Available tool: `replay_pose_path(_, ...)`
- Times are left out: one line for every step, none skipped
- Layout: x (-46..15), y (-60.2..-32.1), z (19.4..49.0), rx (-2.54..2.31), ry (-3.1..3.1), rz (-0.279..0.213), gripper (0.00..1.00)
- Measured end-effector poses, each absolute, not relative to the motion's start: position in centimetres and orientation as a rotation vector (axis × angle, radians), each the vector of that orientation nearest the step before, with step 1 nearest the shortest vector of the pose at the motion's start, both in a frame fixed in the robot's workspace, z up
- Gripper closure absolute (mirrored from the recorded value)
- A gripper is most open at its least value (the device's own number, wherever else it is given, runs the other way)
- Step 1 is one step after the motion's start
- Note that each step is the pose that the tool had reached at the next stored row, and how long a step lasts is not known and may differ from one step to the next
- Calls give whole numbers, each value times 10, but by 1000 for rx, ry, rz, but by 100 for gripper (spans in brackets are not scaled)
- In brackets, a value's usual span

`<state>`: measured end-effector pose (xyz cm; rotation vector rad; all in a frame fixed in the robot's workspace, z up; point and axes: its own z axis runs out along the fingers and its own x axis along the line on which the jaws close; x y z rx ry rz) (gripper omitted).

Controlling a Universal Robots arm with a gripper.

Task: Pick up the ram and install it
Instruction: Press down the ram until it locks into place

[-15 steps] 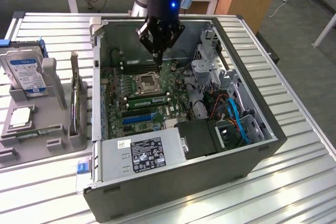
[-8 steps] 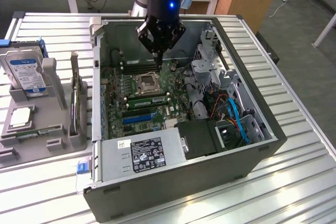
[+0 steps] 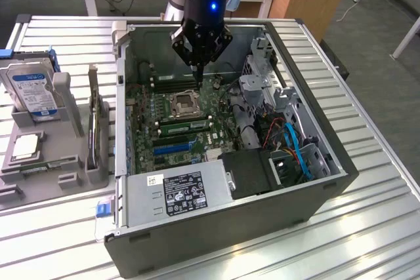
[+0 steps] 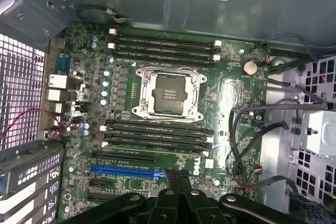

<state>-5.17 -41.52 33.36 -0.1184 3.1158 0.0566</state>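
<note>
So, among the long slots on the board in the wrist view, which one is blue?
The blue slot is the one lying between the black slot groups and the shut hand. All the other long slots are black.

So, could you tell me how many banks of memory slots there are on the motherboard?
2. One bank lies between the processor socket and the case wall; the other bank lies between the socket and the blue expansion slot.
</note>
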Motion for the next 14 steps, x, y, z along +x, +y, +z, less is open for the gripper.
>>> replay_pose_path(-52,-415,334,-118,3116,57,90)
replay_pose_path(-52,-415,334,-118,3117,57,90)
replay_pose_path(-52,-415,334,-118,3118,57,90)
replay_pose_path(-52,-415,334,-118,3119,57,90)
replay_pose_path(-52,-415,334,-118,3121,57,90)
replay_pose_path(-52,-415,334,-119,3124,57,90)
replay_pose_path(-52,-415,334,-119,3127,58,90)
replay_pose_path(-52,-415,334,-119,3131,58,90)
replay_pose_path(-52,-415,334,-119,3136,58,90)
replay_pose_path(-52,-415,334,-119,3141,59,90)
replay_pose_path(-52,-415,334,-119,3145,59,90)
replay_pose_path(-52,-415,334,-119,3148,59,90)
replay_pose_path(-52,-415,334,-119,3149,59,90)
replay_pose_path(-52,-415,334,-118,3150,59,90)
